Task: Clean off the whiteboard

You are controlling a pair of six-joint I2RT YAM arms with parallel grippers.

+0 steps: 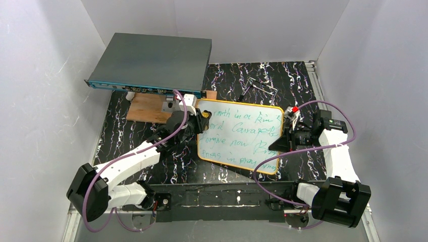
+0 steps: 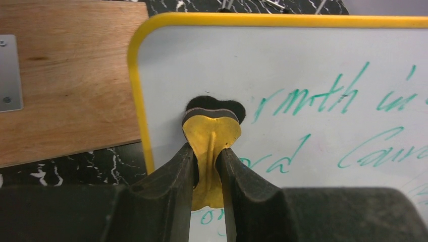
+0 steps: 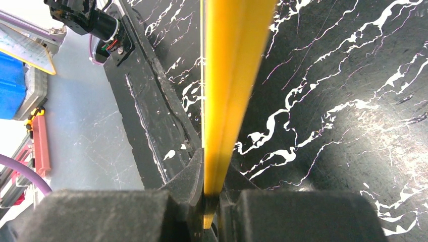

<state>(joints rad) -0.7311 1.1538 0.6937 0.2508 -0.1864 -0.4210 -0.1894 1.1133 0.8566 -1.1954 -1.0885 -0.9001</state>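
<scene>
Two grippers share the job. The right gripper (image 3: 212, 194) pinches the whiteboard (image 1: 241, 137) edge, mid-frame in the top view. The left gripper (image 2: 208, 166) squeezes a yellow eraser (image 2: 211, 132). Press flat, wipe slowly across the green words (image 2: 323, 96).

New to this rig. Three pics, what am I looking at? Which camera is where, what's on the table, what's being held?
Two white robot arms are bolted at the near edge of a black marbled table. The wide picture comes from a fixed camera above and behind them; the other two come from cameras on each wrist.

Above the table is a small white whiteboard with a yellow frame and green handwriting. Behind it are a dark-grey flat box and a brown wooden board.

The left hand pinches a small yellow eraser pad with a black underside, pressed on the whiteboard's top-left corner. The right hand is shut on the whiteboard's yellow edge, apparently steadying it.
</scene>
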